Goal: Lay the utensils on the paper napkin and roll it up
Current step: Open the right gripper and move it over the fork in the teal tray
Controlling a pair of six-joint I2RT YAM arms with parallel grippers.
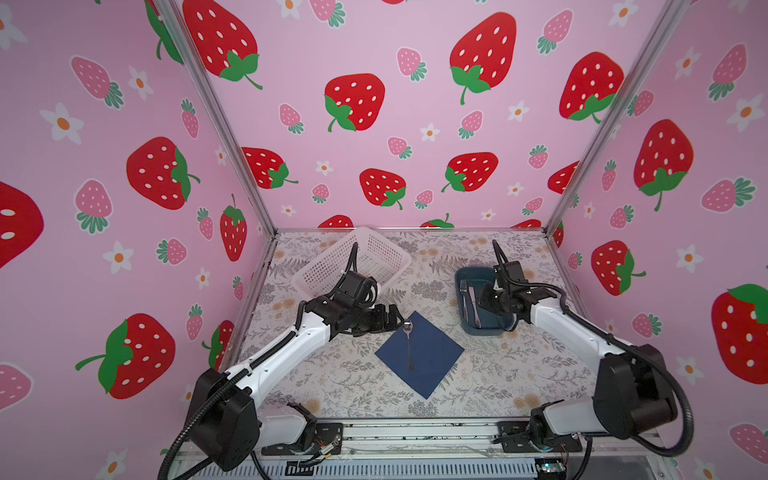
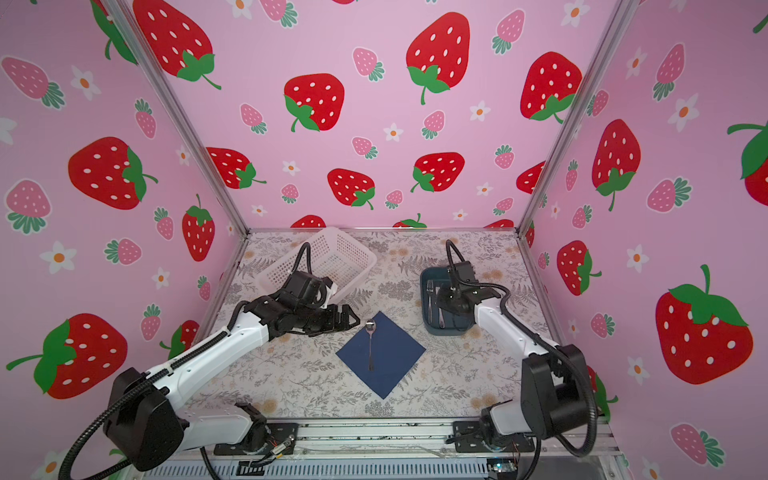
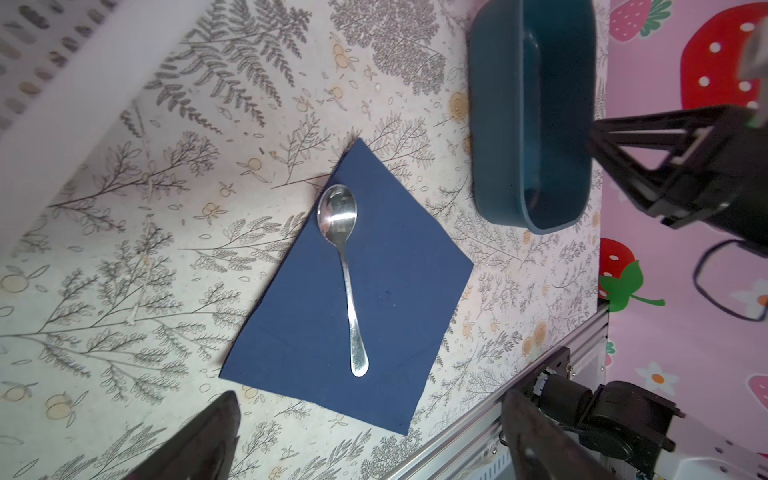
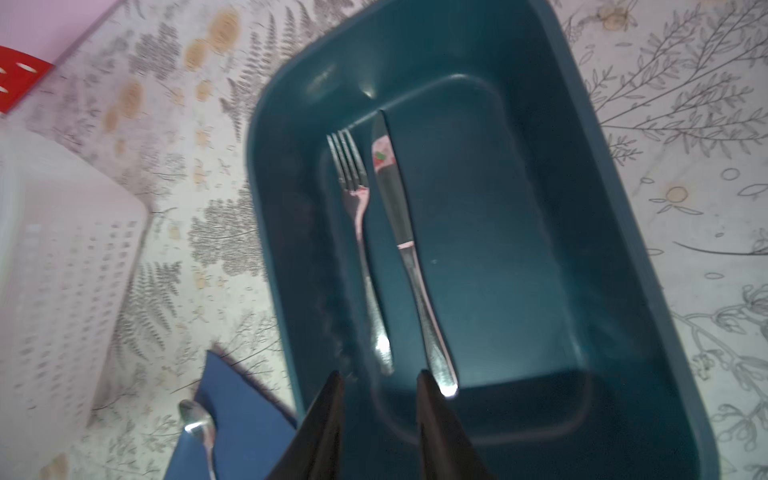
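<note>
Worktop (image 1: pixel 332 374): flowered cover, seen in both top views.
Napkin (image 1: pixel 432 353) (image 2: pixel 390 357): dark blue, flat and unrolled, at the middle of the worktop, set as a diamond with corners at 12, 3, 6 and 9 o'clock.
Spoon (image 1: pixel 409 349) (image 3: pixel 347 282): lies on the napkin, bowl toward 12 o'clock and handle toward 6. The bowl sits right at the napkin's 11 o'clock edge.
Tray (image 1: pixel 486 330) (image 4: pixel 623 208): teal, at 2 o'clock from the napkin and near it.
Fork (image 1: pixel 464 299) (image 4: pixel 361 232): flat in the tray, tines toward 12 o'clock.
Knife (image 1: pixel 473 305) (image 4: pixel 399 216): in the tray just beside the fork at its 3 o'clock side, roughly parallel to it.
Basket (image 1: pixel 374 253): white, perforated, at 11 o'clock from the napkin, well apart from it.
Left gripper (image 1: pixel 397 320): jaws spread wide, nothing in them, at 10 o'clock from the napkin, just beside the spoon's bowl.
Right gripper (image 4: pixel 380 374): over the tray's 6 o'clock end, jaws a narrow way apart, clamping nothing. The fork's handle end shows in the gap in the right wrist view; contact cannot be told.
</note>
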